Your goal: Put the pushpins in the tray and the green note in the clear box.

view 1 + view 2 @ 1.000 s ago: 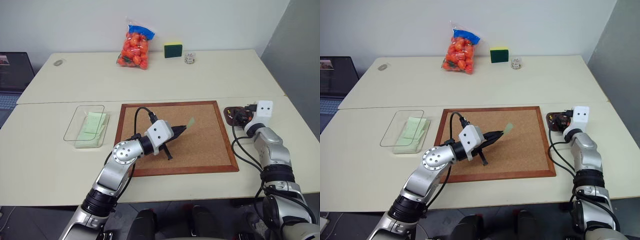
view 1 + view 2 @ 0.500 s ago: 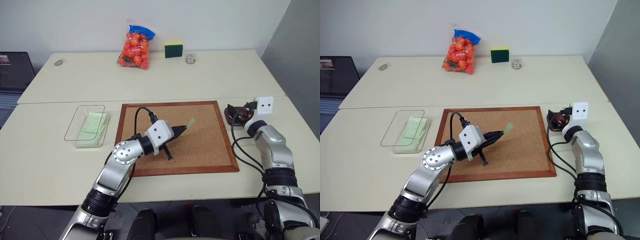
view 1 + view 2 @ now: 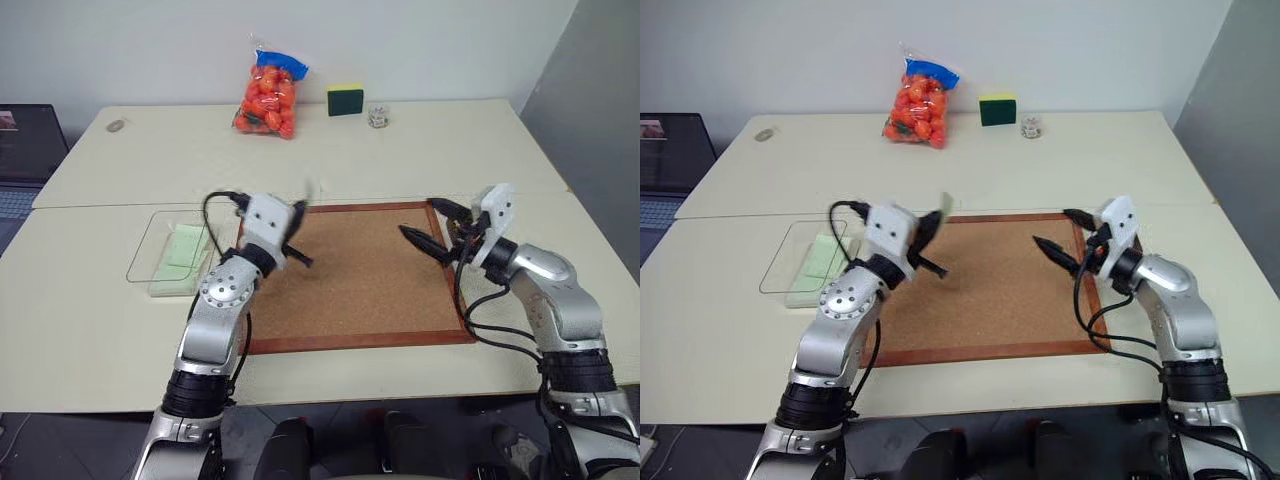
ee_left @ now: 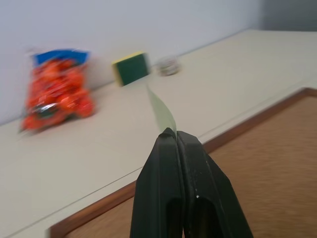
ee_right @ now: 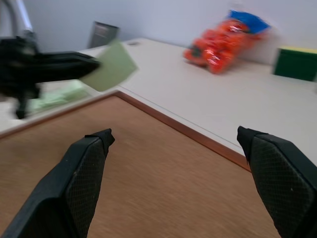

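Observation:
My left gripper [image 3: 297, 232] is shut on a corner of the green note [image 3: 945, 205], a thin pale-green sheet held up over the cork board's back left corner. The left wrist view shows the note [image 4: 161, 110] edge-on, rising from the closed fingertips. The clear box [image 3: 150, 245] lies just left of the board with a stack of pale-green notes [image 3: 186, 250] inside. My right gripper [image 3: 430, 225] hangs open and empty over the board's back right corner, pointing left. The tray is hidden behind my right hand, and the pushpins are out of view.
The wood-framed cork board [image 3: 350, 285] lies in the middle of the near table. On the far table stand a bag of orange tomatoes [image 3: 268, 98], a green-and-yellow sponge [image 3: 346, 99] and a small jar [image 3: 378, 116]. A laptop [image 3: 20, 150] sits at the far left.
My left gripper swung left with the note, from the board's middle to its back left corner. My right gripper left the tray, opened wider and moved left over the board's right corner.

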`<state>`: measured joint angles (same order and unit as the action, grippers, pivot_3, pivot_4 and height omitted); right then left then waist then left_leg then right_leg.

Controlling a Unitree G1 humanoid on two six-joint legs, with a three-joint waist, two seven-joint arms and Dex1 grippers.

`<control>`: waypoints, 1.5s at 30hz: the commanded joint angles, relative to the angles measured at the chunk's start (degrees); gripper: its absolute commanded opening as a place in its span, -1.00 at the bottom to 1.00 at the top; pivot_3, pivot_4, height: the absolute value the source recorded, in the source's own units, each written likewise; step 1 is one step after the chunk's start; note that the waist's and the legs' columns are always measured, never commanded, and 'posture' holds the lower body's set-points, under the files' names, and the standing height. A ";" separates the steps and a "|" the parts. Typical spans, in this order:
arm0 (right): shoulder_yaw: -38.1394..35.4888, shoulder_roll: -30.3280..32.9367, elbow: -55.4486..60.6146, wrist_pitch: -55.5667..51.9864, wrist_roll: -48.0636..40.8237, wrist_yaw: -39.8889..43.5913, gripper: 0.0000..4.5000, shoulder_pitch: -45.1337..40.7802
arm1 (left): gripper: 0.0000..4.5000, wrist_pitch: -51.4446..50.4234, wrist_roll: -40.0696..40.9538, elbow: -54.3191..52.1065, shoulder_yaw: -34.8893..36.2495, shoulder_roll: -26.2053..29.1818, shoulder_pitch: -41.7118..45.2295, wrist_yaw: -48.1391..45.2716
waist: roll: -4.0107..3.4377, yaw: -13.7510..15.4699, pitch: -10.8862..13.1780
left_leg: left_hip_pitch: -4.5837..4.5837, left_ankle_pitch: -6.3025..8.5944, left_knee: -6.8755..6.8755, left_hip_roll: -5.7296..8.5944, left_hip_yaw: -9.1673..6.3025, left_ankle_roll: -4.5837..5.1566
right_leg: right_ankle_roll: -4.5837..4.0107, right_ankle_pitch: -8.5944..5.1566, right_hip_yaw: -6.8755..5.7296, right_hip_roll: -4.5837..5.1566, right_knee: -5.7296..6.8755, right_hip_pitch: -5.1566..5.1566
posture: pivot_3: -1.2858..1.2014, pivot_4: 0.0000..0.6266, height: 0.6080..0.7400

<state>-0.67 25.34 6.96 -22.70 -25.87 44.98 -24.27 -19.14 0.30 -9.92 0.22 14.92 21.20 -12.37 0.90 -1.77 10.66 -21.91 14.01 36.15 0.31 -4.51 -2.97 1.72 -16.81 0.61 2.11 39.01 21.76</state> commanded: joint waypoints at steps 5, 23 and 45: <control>2.21 -3.27 6.65 -4.77 -3.31 -1.73 0.97 -1.70 | -1.00 -9.33 -11.03 -13.21 6.40 -3.31 -3.60 16.99 | 0.06 0.18 0.02 | -0.03 0.00 0.03 0.02 -0.04 -0.01 | 0.07 0.04 0.05 0.12 -0.04 0.00 | 0.03 -0.52 1.00; 2.64 -5.00 5.17 -4.70 -2.52 -1.89 1.00 -2.64 | -0.45 -15.74 -11.67 -13.33 14.01 -7.43 -6.82 23.84 | 0.13 0.21 0.04 | -0.01 0.00 0.03 0.05 0.00 -0.01 | 0.13 0.09 -0.03 0.05 -0.02 0.00 | 0.03 -0.52 1.00; 4.11 -8.61 2.36 5.26 11.60 -15.23 1.00 0.94 | 0.85 -11.47 -3.49 -13.57 0.76 -7.35 -8.29 8.23 | 0.16 0.09 0.03 | -0.03 0.00 0.01 0.04 0.10 -0.03 | 0.13 0.09 0.00 0.05 -0.04 0.02 | 0.03 -0.52 1.00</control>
<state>3.78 17.65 9.27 -20.13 -18.12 35.20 -23.20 -32.31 -3.99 -21.91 2.18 6.79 13.64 -2.20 1.05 -1.68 10.69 -21.93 14.01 36.16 0.33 -4.41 -3.01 1.85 -16.73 0.68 2.15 38.98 21.84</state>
